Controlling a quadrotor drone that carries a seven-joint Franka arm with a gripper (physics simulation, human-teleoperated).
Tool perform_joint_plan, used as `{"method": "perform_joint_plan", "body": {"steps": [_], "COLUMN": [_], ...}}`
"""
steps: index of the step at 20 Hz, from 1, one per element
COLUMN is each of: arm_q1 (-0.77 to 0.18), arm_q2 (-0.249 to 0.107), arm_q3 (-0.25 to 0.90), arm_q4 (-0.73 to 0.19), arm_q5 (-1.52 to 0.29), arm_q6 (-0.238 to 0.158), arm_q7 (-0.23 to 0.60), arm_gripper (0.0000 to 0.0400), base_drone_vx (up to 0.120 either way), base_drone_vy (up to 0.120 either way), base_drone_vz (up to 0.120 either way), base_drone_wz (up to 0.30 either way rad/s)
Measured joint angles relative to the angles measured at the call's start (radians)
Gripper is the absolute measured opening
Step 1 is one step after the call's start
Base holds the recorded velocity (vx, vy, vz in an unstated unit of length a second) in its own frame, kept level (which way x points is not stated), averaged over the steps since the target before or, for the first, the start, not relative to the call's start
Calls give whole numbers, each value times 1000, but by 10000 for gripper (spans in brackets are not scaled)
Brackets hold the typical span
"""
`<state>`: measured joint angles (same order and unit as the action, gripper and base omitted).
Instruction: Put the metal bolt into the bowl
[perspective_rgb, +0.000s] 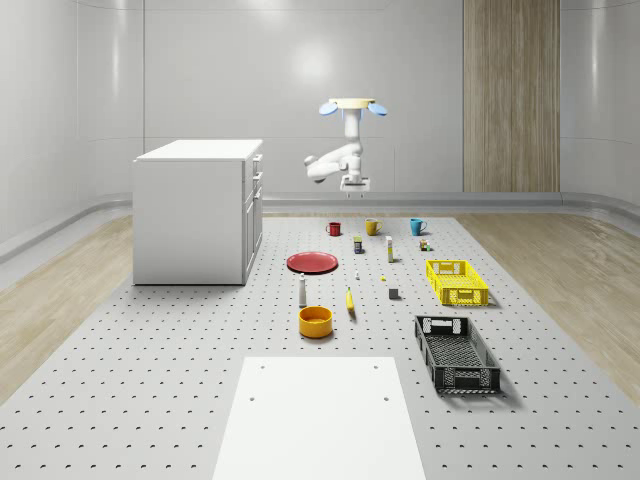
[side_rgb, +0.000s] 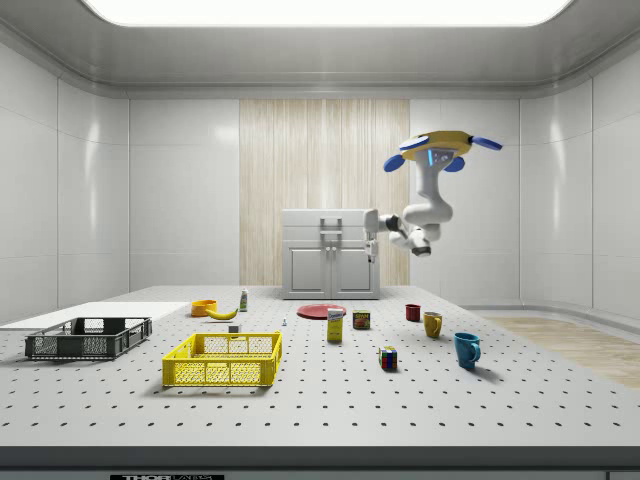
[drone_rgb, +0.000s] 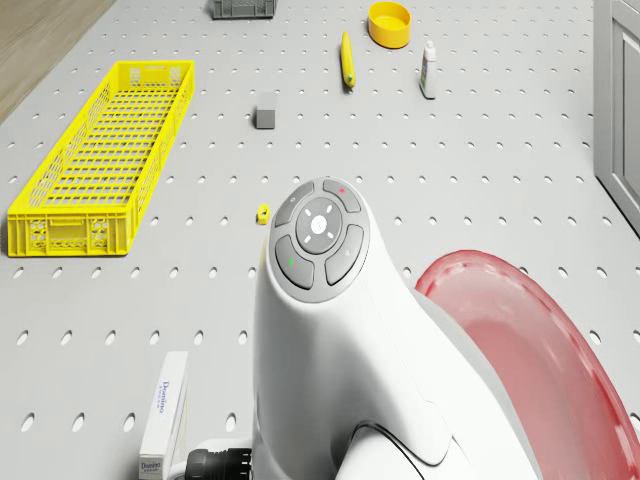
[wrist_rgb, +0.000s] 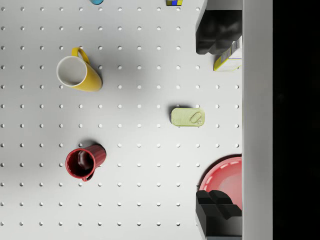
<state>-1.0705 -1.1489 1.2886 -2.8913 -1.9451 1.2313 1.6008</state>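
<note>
Simulated test lab: bare grey-panelled room, wide perforated surface like an optical breadboard, white cabinet at 10 o'clock, sample objects in rows, drone hovering above.

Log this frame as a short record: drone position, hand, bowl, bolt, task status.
flight: drone hovers above the far end of the table
grasp: hand open, empty, high over red mug, yellow mug and flat can
target: orange bowl, nothing seen inside, near banana
bolt: too small to pick out with certainty
status: grasp not begun
</note>
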Motion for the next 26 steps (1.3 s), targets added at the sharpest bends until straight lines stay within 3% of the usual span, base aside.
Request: {"method": "perform_joint_plan", "body": {"steps": [5, 26], "arm_q1": [-9, -38], "arm_q2": [-25, -119], "arm_q3": [8, 35], "arm_q4": [2, 8], "arm_q5": [13, 61], "arm_q6": [22, 109], "arm_q7": [8, 36], "arm_gripper": [400, 400], "base_drone_vx": [120, 120], "base_drone_vy": [-72, 0], "base_drone_vz": [-96, -114], "base_drone_wz": [0, 0]}}
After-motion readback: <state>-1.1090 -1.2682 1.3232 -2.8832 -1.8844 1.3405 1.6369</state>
